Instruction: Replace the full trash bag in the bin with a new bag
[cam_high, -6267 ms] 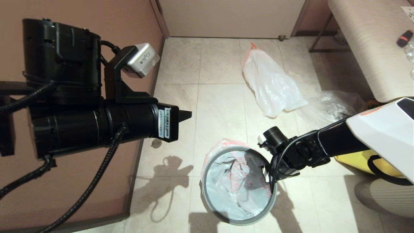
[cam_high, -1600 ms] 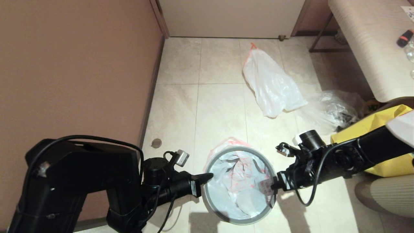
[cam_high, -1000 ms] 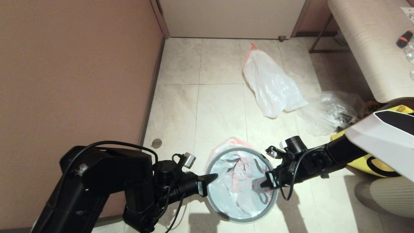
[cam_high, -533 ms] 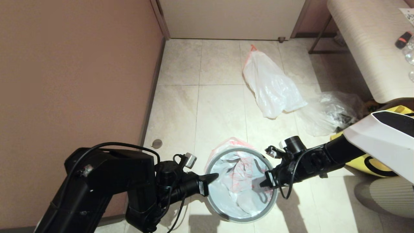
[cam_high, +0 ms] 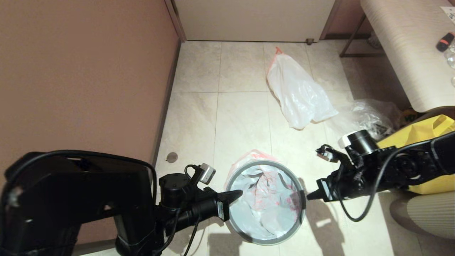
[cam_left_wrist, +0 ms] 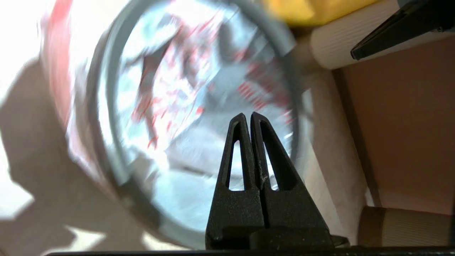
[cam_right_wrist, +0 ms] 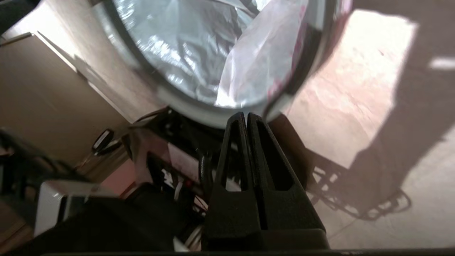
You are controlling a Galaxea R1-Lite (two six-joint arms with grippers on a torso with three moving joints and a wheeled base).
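The small round bin stands on the floor tiles with its grey hoop on the rim. The new bag, translucent white with red print, lines the inside, and a flap pokes out at the far rim. My left gripper is shut and empty, its tip over the bin's left rim, above the liner. My right gripper is shut and empty, just outside the right rim, near the hoop. The full trash bag, milky white with orange-red tips, lies on the floor farther back.
A clear crinkled plastic bag and a yellow tote bag lie to the right behind my right arm. A bench stands at the back right. A brown wall runs along the left, with a floor drain near it.
My right gripper has pulled back from inside the bin's right rim to just outside it. My left gripper has edged slightly further over the left rim.
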